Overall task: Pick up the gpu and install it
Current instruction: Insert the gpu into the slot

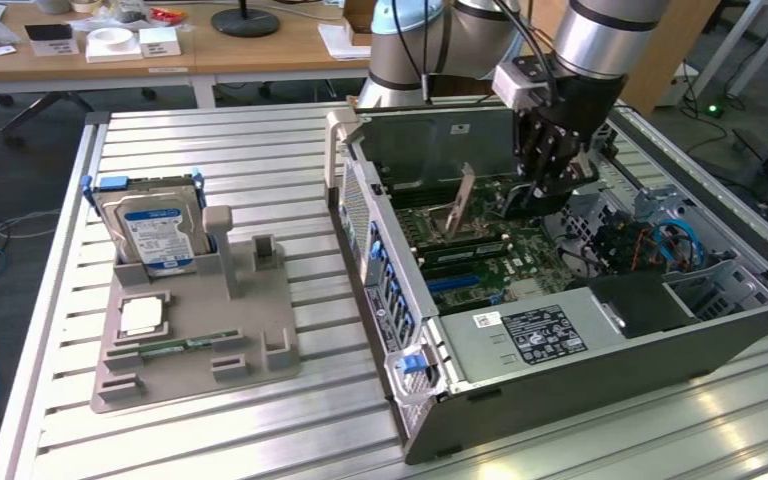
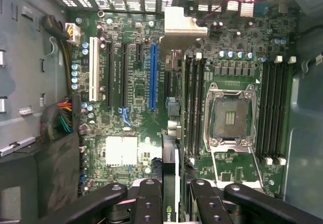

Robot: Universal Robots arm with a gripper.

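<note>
Gripping gpu (image 2: pixel 170 169) edge-on, jaws over motherboard (image 2: pixel 137 90), blue slot (image 2: pixel 153 77) bare

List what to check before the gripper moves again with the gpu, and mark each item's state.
1. gpu held in the gripper: ok, gripped edge-on.
2. Blue slot free: ok, nothing plugged in.
3. gpu seated: not ok, it hangs above the motherboard.
4. gpu lined up with the blue slot: cannot tell; it runs parallel, but any sideways offset is unclear.
5. Cable bundle away from the blue slot: ok, it sits by the case wall.
</note>
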